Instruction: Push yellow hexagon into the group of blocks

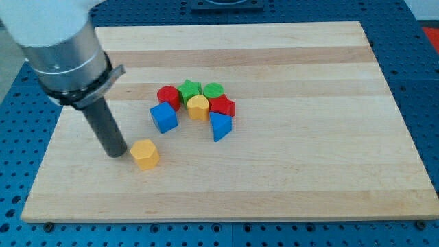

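Note:
The yellow hexagon lies on the wooden board, below and left of the group. My tip rests on the board just left of the hexagon, a small gap apart. The group sits near the board's middle: a red cylinder, a green star, a green round block, a yellow rounded block, a red star-like block, a blue cube and a blue triangle. The blue cube is the nearest group block to the hexagon.
The arm's grey body fills the view's top left above the rod. A blue perforated table surrounds the board on all sides.

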